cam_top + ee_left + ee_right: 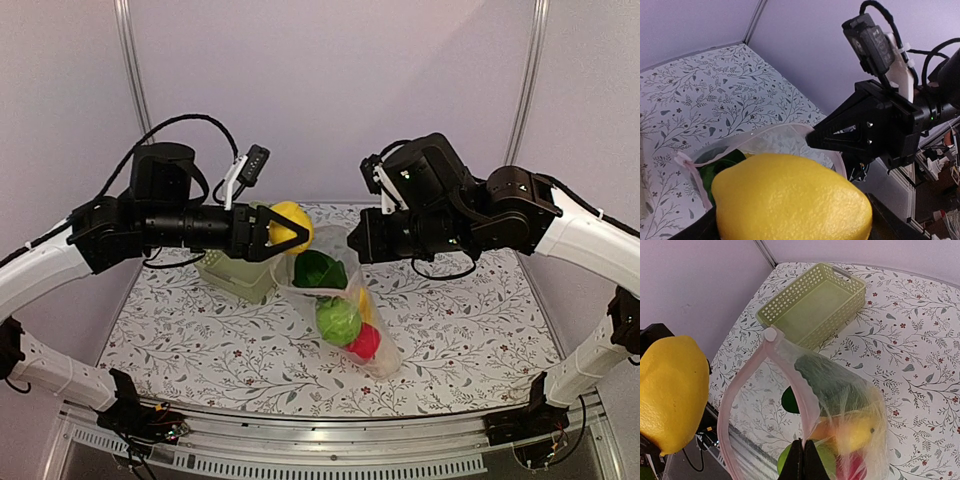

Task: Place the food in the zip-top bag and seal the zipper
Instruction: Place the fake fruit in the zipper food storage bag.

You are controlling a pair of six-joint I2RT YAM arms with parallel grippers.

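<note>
My left gripper (290, 232) is shut on a large yellow lemon-shaped toy fruit (287, 226), held in the air just left of the bag's mouth; the fruit fills the left wrist view (790, 200). My right gripper (803, 460) is shut on the mouth edge of the clear zip-top bag (350, 310) and holds it up and open. The zipper strip (795, 385) curves up to its white slider tab (770, 334). Inside the bag are a dark green vegetable (832, 380), a small yellow fruit (855, 432), a light green cabbage (337, 320) and a red fruit (365, 343).
A pale green lattice basket (232, 272), seen without anything in it in the right wrist view (812, 305), stands behind and left of the bag on the floral tablecloth (470, 330). Purple walls close the back and sides.
</note>
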